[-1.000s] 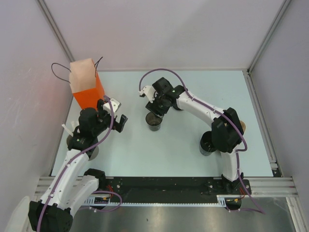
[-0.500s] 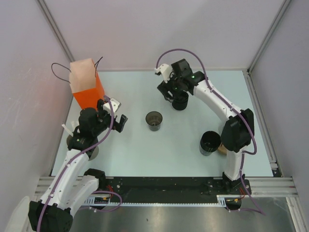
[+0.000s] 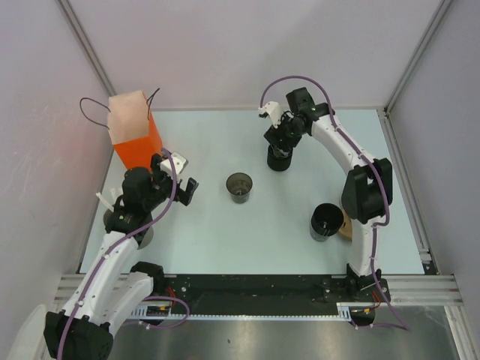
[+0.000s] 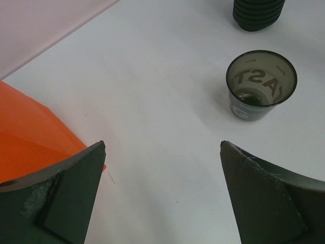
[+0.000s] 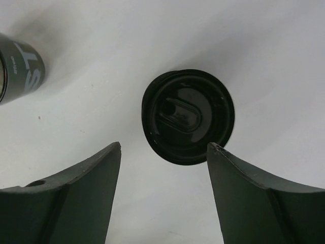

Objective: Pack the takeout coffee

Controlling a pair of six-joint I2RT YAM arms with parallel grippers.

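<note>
1. The right claw hangs over the far middle of the table with its two dark fingers well apart. It grips nothing.
2. Straight below it stands a short stack of round black plastic lids. The top lid shows a raised oval centre. The fingers flank the stack from above and do not touch it.
3. The takeout coffee is a small dark see-through plastic cup with pale lettering on its wall. It stands upright near the middle of the pale blue-green tabletop, nearer the arms' bases than the lid stack and to its left. Its mouth is uncovered, something dark sits at its bottom, and neither claw touches it.
4. A wider black cup with a smooth plain rim stands by the right arm's elbow, well apart from the coffee. Something brown and round shows behind it, but I cannot tell what it is.
5. The left claw is spread as wide as it goes and is empty, with the coffee some way in front of it.
6. Just beside that claw, at the far left, stands an orange paper bag with thin black cord handles.
</note>
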